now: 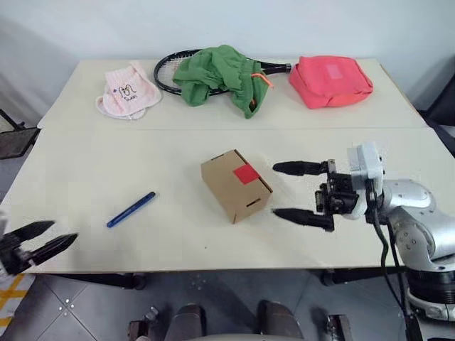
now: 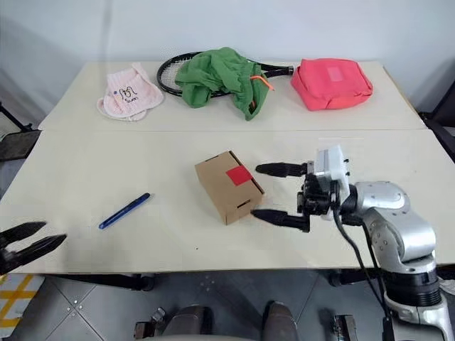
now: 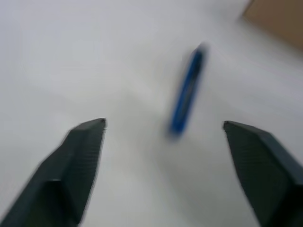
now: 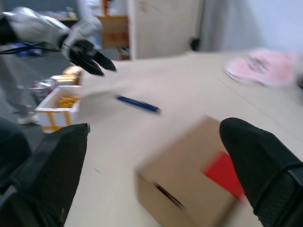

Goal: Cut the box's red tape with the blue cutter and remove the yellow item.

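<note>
The brown cardboard box (image 1: 236,186) stands at the middle of the table, shut, with a square of red tape (image 1: 246,173) on its top. My right gripper (image 1: 287,192) hovers just right of the box, open, its fingers pointing at it and apart from it. The blue cutter (image 1: 131,209) lies flat on the table to the left of the box. My left gripper (image 1: 50,239) hangs open by the table's front left edge, short of the cutter (image 3: 187,92) and holding nothing. The yellow item is in the white crate.
Along the far side lie a pink-white cloth (image 1: 128,91), a racket (image 1: 170,67) under a green cloth (image 1: 220,74), and a pink-red bag (image 1: 330,80). A seam (image 1: 234,128) joins two tabletops. A white crate (image 4: 57,106) sits on the floor left of the table.
</note>
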